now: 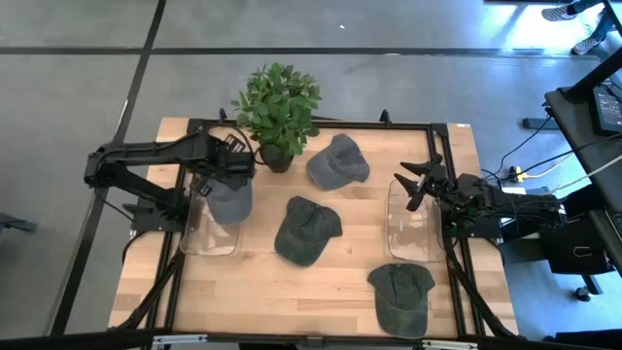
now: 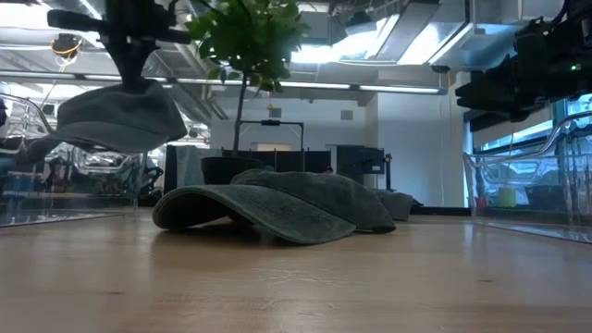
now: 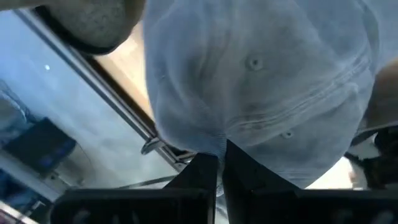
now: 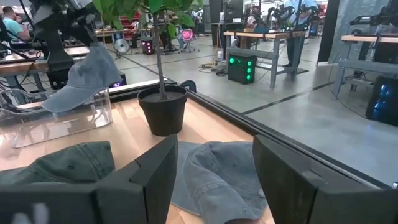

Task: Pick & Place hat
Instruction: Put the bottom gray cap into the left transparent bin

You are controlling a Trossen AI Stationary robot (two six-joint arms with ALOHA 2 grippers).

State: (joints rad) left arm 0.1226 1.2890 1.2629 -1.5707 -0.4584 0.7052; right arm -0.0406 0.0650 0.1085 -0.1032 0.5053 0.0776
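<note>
My left gripper [image 1: 229, 167] is shut on a light grey-blue cap [image 1: 228, 200], which hangs over the far part of the left clear bin [image 1: 206, 236]. In the low view the cap [image 2: 116, 118] hangs under this gripper [image 2: 129, 57]. My right gripper [image 1: 416, 185] is open and holds nothing above the right clear bin [image 1: 412, 233]. Three more caps lie on the table by their brims and rims: a blue-grey one [image 1: 337, 163], a dark green one [image 1: 306, 231] in the middle and a dark green one [image 1: 401, 297] near the front. My left gripper pinches a fold of the cap's crown cloth [image 3: 205, 148] between its two fingers [image 3: 200, 169], which come from above and point down. The cap hangs below them, lifted clear, with its brim [image 4: 57, 98] lowest and tilted over the bin.
A potted plant [image 1: 277, 107] stands at the far edge between the left bin and the blue-grey cap; its pot [image 4: 163, 109] shows in the right wrist view. Black frame rails [image 1: 457, 272] run along the table's sides. Bare wood [image 1: 243, 292] lies near the front left.
</note>
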